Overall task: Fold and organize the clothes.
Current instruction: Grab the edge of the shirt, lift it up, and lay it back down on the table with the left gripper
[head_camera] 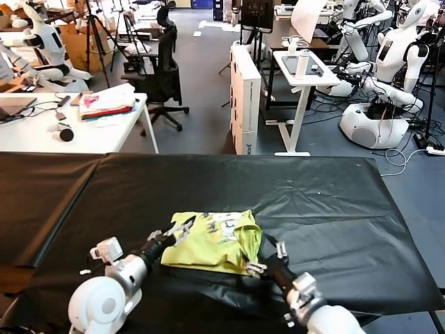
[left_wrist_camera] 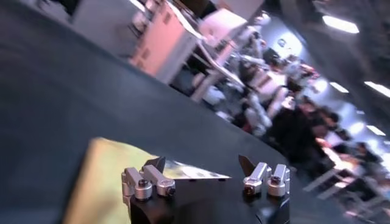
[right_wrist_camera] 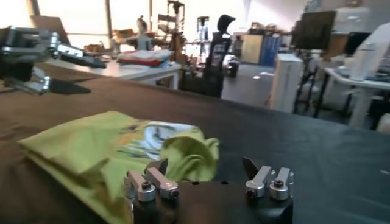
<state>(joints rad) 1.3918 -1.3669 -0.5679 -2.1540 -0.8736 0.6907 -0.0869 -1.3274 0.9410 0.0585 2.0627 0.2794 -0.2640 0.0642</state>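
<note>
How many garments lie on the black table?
1: the T-shirt, folded, near the table's front edge, between the open left gripper and open right gripper. Nothing seems hidden.

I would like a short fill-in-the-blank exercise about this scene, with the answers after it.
1. The folded T-shirt is lime ____ in colour.
2. The T-shirt lies on a ____ table cover.
3. The left gripper and the right gripper both have ____ jaws and hold nothing.
4. The right gripper is beside the shirt's ____ edge.

Answers: yellow-green; black; open; right

White rounded arms, black wrists, silver-screwed black tool [right_wrist_camera: 207, 176].
</note>
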